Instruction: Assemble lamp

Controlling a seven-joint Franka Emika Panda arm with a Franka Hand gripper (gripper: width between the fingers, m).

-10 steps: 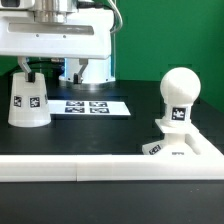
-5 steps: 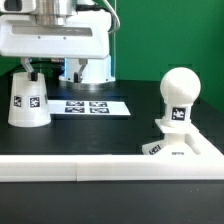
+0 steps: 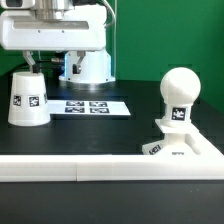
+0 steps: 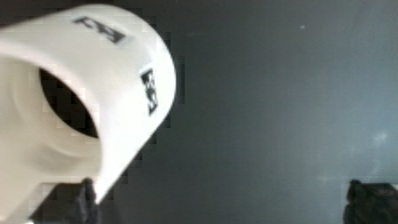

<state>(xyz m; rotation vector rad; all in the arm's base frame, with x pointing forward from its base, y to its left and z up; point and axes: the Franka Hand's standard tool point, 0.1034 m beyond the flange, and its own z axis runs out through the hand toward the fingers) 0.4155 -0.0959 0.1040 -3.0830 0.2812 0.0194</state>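
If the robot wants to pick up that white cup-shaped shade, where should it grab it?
Probably from above. The shade stands wide end down on the table, narrow end up, so the open gripper hovering over it could come straight down. One finger would go inside the top opening and the other outside, pinching the thin wall near the rim.

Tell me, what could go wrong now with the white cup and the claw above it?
1. In the wrist view only one fingertip is beside the shade; the other is far off. Closing there might push the shade over instead of gripping it.
2. The shade has slanted sides, so it might slip out.
3. The bulb looks seated on the base, so a clumsy drop could knock it.
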